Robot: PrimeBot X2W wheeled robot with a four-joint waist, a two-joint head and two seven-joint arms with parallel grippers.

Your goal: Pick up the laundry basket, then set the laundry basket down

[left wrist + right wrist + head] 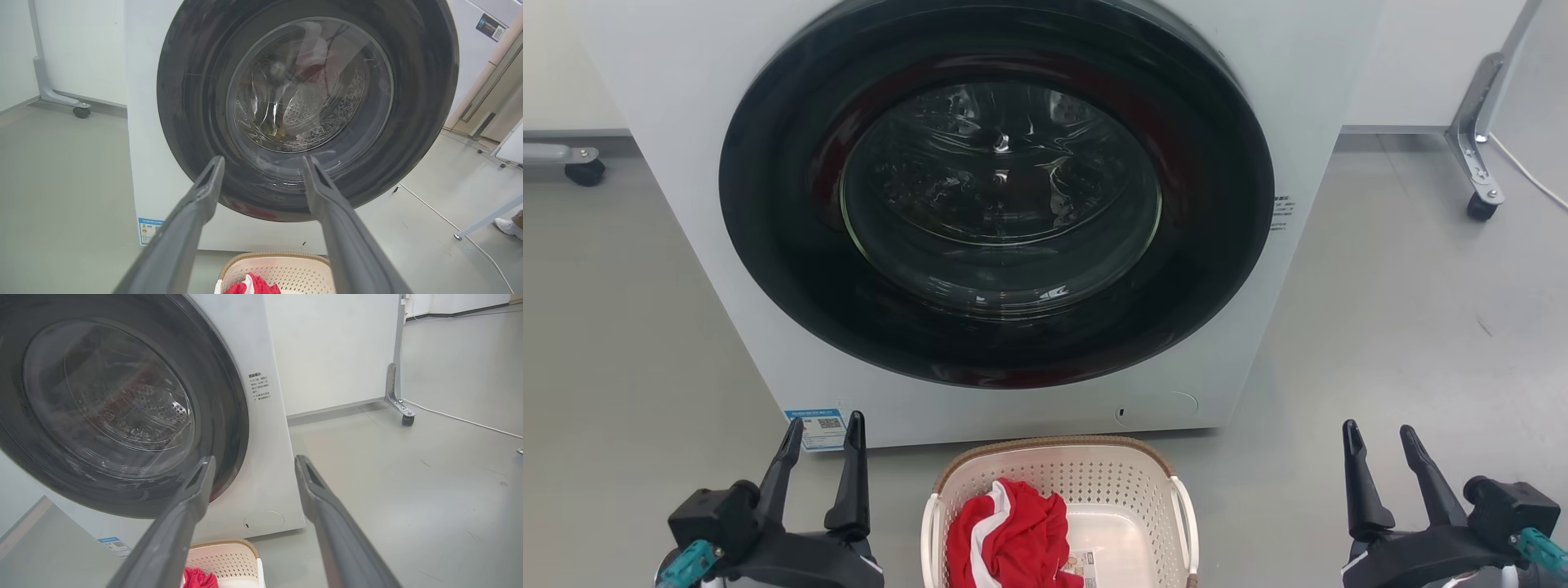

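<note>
The laundry basket [1131, 482] stands on the grey floor just in front of the washing machine, cream-white and perforated with a brown rim and white side handles. A red and white cloth [1009, 535] lies in its left half. In the left wrist view the laundry basket [286, 267] sits low between the fingers, and the laundry basket [229, 559] shows at the bottom of the right wrist view. My left gripper [823, 433] hovers open to the basket's left, holding nothing. Off to the basket's right, my right gripper [1380, 439] is open and empty too.
A white washing machine [1258, 73] with a large dark round door [996, 192], which is closed, rises directly behind the basket. Wheeled metal frame legs [1474, 143] stand at the back right and back left. A white cable [461, 420] runs along the floor at right. A person's shoe [508, 226] is at the far right.
</note>
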